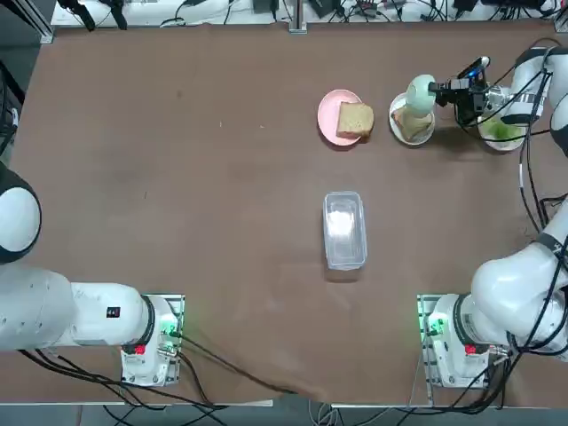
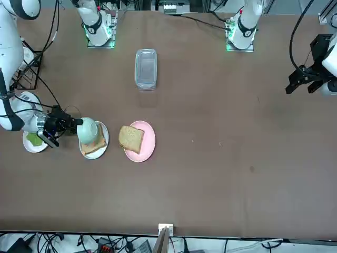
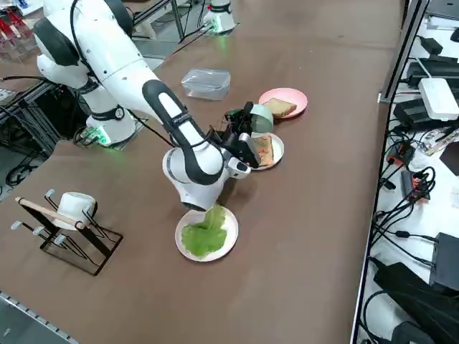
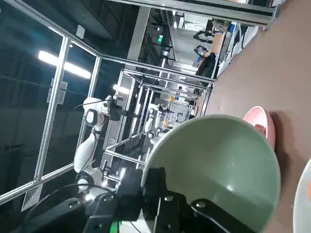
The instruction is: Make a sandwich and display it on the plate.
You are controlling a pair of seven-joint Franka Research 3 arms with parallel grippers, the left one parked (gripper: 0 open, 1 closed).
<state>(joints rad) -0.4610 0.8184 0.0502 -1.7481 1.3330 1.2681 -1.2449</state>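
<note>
Right gripper [image 1: 437, 87] pinches the rim of a pale-green bowl [image 1: 420, 96], fingers clamped, bowl tipped on its side over the white plate [image 1: 412, 131]. A toast slice [image 2: 93, 145] lies on that plate, just below the bowl. Beyond the bowl: pink plate [image 1: 330, 117] with second toast slice [image 1: 355, 120]. Behind the fingers, under the wrist: another white plate [image 3: 229, 244] holding lettuce [image 3: 204, 233]. Sandwich not yet assembled.

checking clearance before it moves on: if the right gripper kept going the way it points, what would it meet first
The right gripper, shut on the pale-green bowl, points level toward the pink plate with its bread slice; whether it would meet those first or pass above them can't be told, as its height is unclear.
</note>
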